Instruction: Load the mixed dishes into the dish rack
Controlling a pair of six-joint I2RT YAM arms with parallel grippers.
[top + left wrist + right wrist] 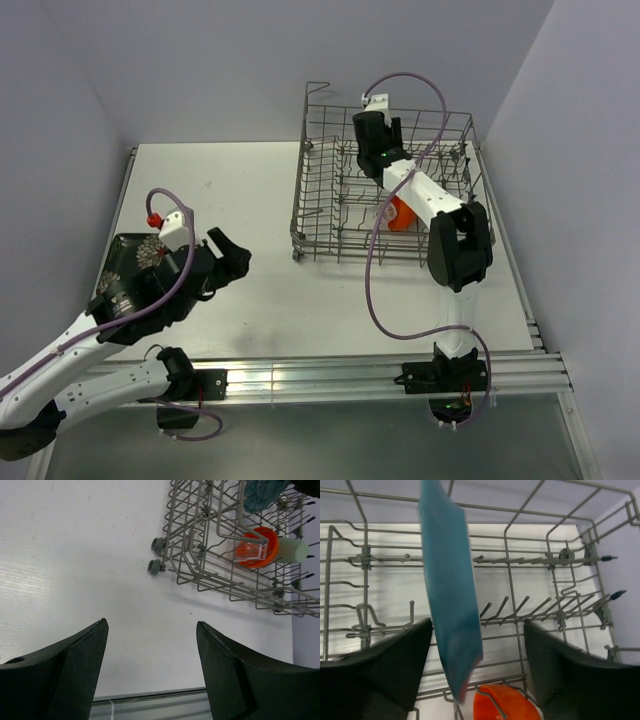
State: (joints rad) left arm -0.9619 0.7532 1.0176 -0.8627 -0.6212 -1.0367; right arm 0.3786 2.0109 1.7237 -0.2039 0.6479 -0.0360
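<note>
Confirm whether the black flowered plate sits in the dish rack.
No, the black flowered plate lies on the table, left of the dish rack.

Grey wire rack (385, 250) sits at the table's far right corner. Inside, the teal plate (451, 610) stands on edge among tines. Orange bowl (267, 550), clear glass (248, 551) and pale green cup (293, 550) cluster near its front right. Black flowered plate (125, 262) lies at the table's left edge.

Pale lavender-grey walls (250, 60) enclose a white table (250, 200) on three sides. Aluminium rail (320, 378) along near edge; lighting even, diffuse.
</note>
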